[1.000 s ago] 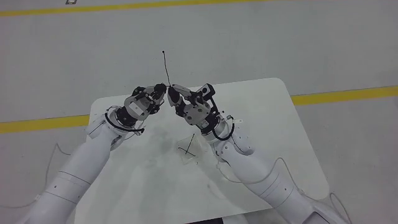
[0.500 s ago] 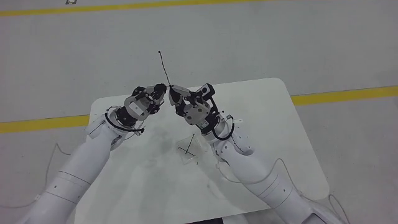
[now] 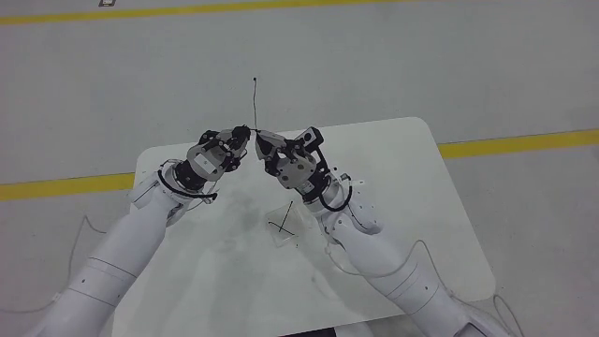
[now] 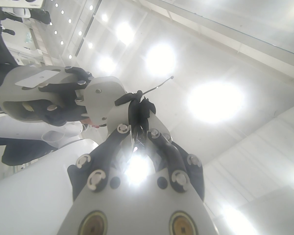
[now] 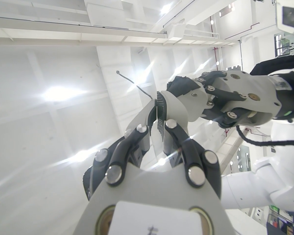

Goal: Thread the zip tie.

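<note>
A thin black zip tie (image 3: 254, 103) stands up from the point where both grippers meet, above the far part of the white table (image 3: 402, 159). Its small knobbed end (image 3: 255, 80) is free. My left gripper (image 3: 241, 137) comes in from the left and is shut on the tie's lower end. My right gripper (image 3: 261, 139) faces it tip to tip and is also shut there. In the left wrist view, the left gripper (image 4: 138, 110) is pinched together and the zip tie (image 4: 159, 86) sticks out past it. In the right wrist view, the right gripper (image 5: 156, 110) is closed, with the zip tie (image 5: 133, 84) leaving its tips.
Two more black zip ties (image 3: 281, 216) lie crossed on the table between the two arms, beside a small clear scrap (image 3: 286, 232). Grey floor with yellow lines (image 3: 524, 142) surrounds the table.
The free end of the zip tie has swung a little to the right. Both grippers have stayed where they were, still pinched together.
</note>
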You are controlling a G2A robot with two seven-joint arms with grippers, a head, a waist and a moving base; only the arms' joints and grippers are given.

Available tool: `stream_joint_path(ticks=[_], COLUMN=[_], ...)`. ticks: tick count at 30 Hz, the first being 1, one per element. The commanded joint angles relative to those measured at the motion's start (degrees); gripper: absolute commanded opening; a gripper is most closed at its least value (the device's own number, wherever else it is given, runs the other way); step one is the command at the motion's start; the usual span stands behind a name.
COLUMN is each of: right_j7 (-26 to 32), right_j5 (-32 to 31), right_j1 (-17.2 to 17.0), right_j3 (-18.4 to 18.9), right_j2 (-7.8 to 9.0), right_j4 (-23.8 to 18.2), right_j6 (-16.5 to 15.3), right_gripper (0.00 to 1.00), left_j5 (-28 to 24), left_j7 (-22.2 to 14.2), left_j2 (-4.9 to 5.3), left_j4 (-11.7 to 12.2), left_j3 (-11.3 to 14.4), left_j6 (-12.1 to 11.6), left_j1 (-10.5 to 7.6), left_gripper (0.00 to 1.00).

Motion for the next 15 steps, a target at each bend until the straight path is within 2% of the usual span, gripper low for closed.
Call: stream_joint_path(ticks=[1,15], right_j7=[0.1,0.3], right_j5=[-0.4,-3.0], right_j1=[-0.1,-1.7], right_j3=[0.2,1.8], right_j2=[-0.09,-0.52], right_j4=[0.0,-0.3], right_j6=[0.2,1.6], right_gripper=[0.0,0.0], left_j5=[0.0,0.0], left_j7=[0.0,0.0], left_j2=[0.0,0.0], left_j4=[0.0,0.0], left_j3=[0.0,0.0], left_j6=[0.0,0.0], left_j1=[0.0,0.0], left_gripper=[0.0,0.0])
